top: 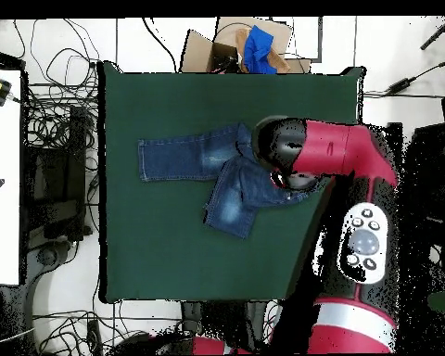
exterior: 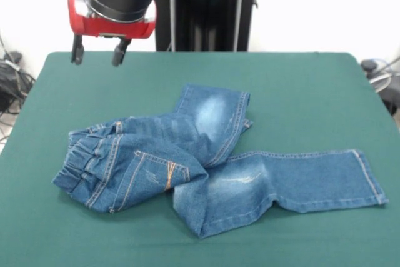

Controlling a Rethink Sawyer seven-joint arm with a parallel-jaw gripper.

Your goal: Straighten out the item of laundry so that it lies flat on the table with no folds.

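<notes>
Jeans crumpled on the table, gripper raised above their waistband end at the left (front view).

The jeans (exterior: 212, 154) lie on the table (exterior: 312, 92), slightly left of centre. In the front view, the waistband end sits at the left; one leg extends flat to the right, toward the right edge. The other leg is folded back over the middle of the garment, its end pointing toward the far side. The seat portion is folded over onto the leg below it. The gripper (exterior: 99, 50) hangs above the waistband end of the jeans, not touching them. In the overhead view, the arm (top: 328, 153) covers one end of the jeans.
</notes>
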